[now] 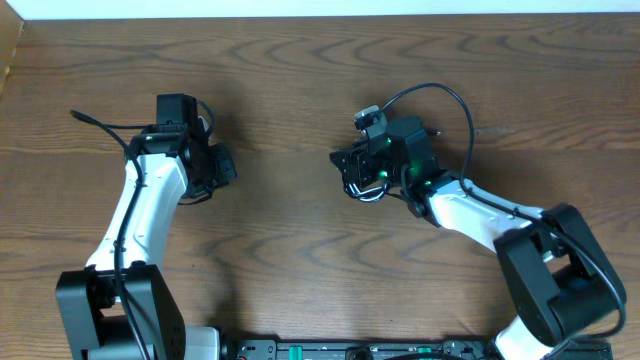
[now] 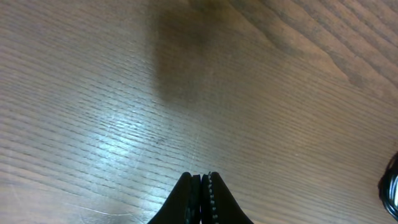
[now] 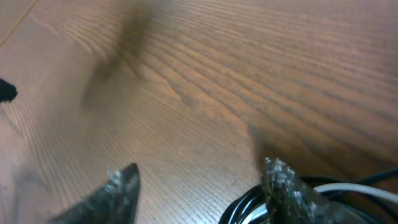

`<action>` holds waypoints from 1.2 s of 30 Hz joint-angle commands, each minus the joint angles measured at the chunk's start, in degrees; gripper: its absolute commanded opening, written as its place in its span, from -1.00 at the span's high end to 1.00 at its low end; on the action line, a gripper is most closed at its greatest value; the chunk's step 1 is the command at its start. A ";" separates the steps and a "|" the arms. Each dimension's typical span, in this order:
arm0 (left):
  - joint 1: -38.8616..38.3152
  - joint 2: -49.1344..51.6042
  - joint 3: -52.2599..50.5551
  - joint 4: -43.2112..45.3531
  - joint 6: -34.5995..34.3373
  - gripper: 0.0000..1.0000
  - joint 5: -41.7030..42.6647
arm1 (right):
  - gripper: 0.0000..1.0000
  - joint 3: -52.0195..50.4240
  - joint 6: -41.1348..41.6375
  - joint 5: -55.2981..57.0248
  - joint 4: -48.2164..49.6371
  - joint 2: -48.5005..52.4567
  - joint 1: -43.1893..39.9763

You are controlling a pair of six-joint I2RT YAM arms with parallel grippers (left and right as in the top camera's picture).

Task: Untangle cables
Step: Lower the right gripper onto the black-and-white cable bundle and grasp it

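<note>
The cables (image 1: 366, 192) lie as a small coil of black and white cord on the wooden table, just under my right gripper (image 1: 345, 163). In the right wrist view my right gripper (image 3: 199, 175) is open, low over the table. The coil (image 3: 245, 208) lies against the inner side of its right finger, and a white strand (image 3: 351, 189) runs out to the right. Some cord is between the jaws. My left gripper (image 1: 226, 166) is shut and empty, well to the left of the coil. The left wrist view shows its closed tips (image 2: 202, 178) over bare wood.
The thick black robot wire (image 1: 445, 95) loops above the right arm, and another (image 1: 95, 121) trails left of the left arm. A dark shape (image 2: 390, 190) shows at the right edge of the left wrist view. The table's far edge (image 1: 320, 16) runs along the top.
</note>
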 commanded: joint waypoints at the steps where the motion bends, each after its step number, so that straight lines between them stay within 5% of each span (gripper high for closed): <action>1: -0.15 0.57 0.72 0.20 -0.09 0.85 1.03 | 0.52 0.83 5.46 0.17 1.92 1.29 0.02; 2: -0.15 0.57 0.72 0.20 -0.09 0.85 1.16 | 0.78 0.85 5.79 0.17 2.54 1.36 0.02; 4: -0.15 0.57 0.72 0.17 -0.04 0.85 1.46 | 0.98 0.90 5.92 0.15 3.50 1.33 -0.04; 10: -0.24 0.57 0.72 0.28 1.81 0.85 3.80 | 0.98 2.38 6.29 -3.98 -2.47 1.33 -2.34; 22: -0.24 0.59 -0.28 3.08 4.24 0.85 6.40 | 0.98 27.89 -7.30 1.44 -51.19 1.36 -4.81; 30: -0.24 0.68 -1.16 4.72 4.22 0.85 6.38 | 0.97 29.40 -7.08 3.02 -53.81 1.62 -3.54; 32: -0.24 0.70 -1.16 4.72 3.96 0.85 6.38 | 0.69 29.31 -7.10 4.46 -53.31 1.62 -1.97; 36: -0.24 0.70 -1.16 4.74 3.76 0.85 6.32 | 0.70 29.31 -6.43 10.73 -53.07 1.64 0.09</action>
